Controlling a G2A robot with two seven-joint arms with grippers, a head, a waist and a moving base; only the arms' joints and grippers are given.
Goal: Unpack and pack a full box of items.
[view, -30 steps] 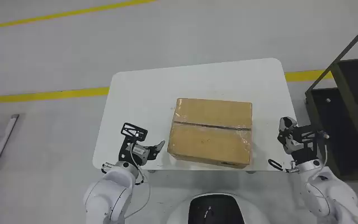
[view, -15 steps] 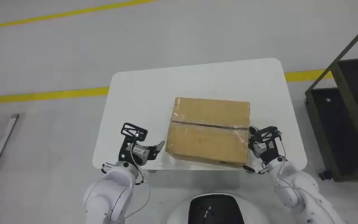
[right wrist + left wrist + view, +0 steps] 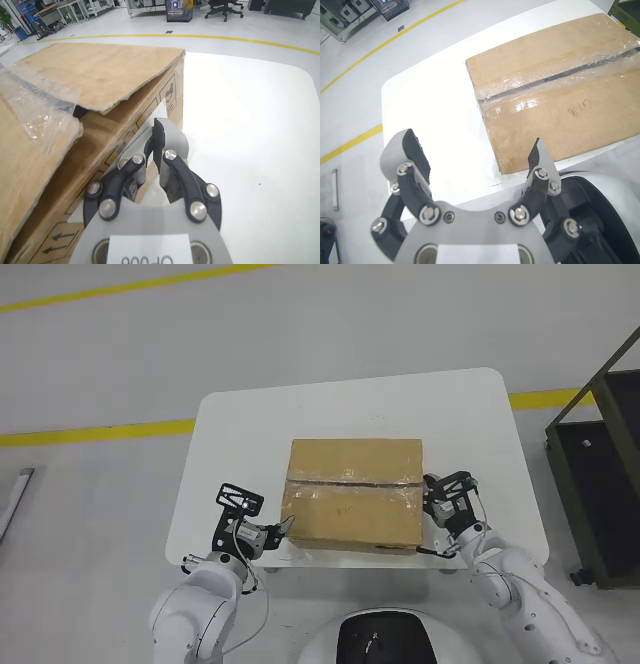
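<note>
A closed brown cardboard box (image 3: 352,492) lies on the white table (image 3: 250,444), its top seam covered with torn clear tape. My right gripper (image 3: 432,496) is shut with nothing in it and rests against the box's right end wall. In the right wrist view the gripper (image 3: 156,123) touches the box (image 3: 75,82) just below a slightly lifted flap edge. My left gripper (image 3: 268,532) stands open near the table's front edge, beside the box's front left corner. The left wrist view shows that gripper (image 3: 472,140) open, one fingertip (image 3: 536,152) close to the box (image 3: 557,100) corner.
A dark green metal cart (image 3: 595,464) stands on the floor right of the table. Yellow floor lines (image 3: 90,432) run behind and to the left. Bare tabletop lies left of and behind the box.
My right arm swung in from the table's right edge to the box's right end. The box slid left and turned squarer to the table. The left arm stayed still.
</note>
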